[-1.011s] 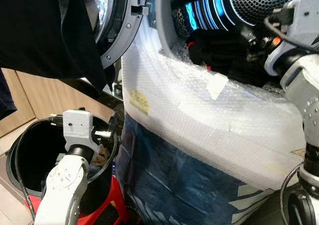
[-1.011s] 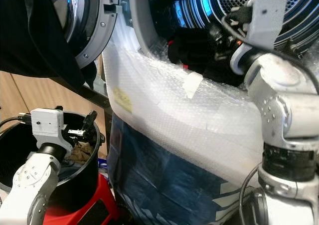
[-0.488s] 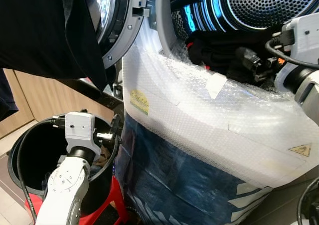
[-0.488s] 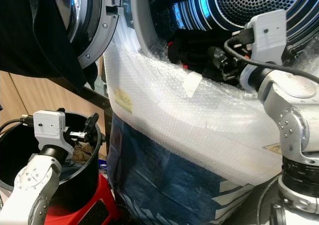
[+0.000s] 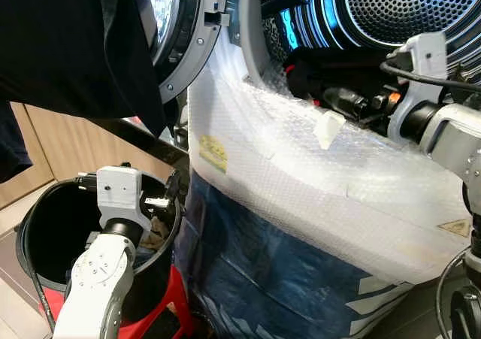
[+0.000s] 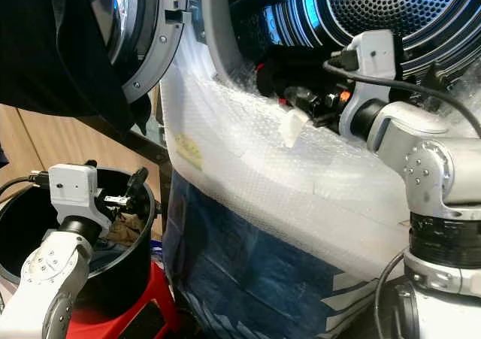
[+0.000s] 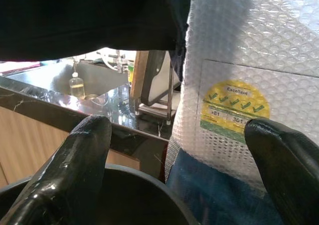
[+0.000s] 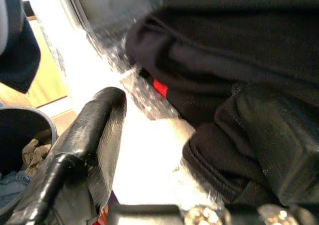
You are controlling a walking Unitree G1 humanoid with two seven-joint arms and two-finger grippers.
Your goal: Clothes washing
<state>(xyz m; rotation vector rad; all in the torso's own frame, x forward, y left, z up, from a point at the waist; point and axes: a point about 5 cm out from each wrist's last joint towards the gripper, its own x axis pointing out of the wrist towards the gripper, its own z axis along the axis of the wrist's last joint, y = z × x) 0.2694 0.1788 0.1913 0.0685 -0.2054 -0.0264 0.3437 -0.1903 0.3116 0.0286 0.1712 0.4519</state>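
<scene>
The right gripper (image 8: pixel 169 150) reaches to the washing machine's open drum (image 5: pixel 406 12), fingers spread wide with nothing between them, right at the black garment (image 5: pixel 331 65) heaped on the lower lip of the opening. Bubble wrap (image 5: pixel 301 166) covers the machine's front. Down low, the left gripper (image 5: pixel 167 196) hangs over the black laundry bucket (image 5: pixel 45 226), fingers parted and empty, brownish clothes (image 6: pixel 124 230) lying inside. A dark cloth (image 5: pixel 75 46) drapes over the open door (image 5: pixel 192 42).

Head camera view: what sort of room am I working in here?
Likely a home laundry corner beside a kitchen: a front-loading washer still in bubble wrap, door open, dark clothes at the drum mouth, a black laundry bucket, and a counter with a tap behind.
</scene>
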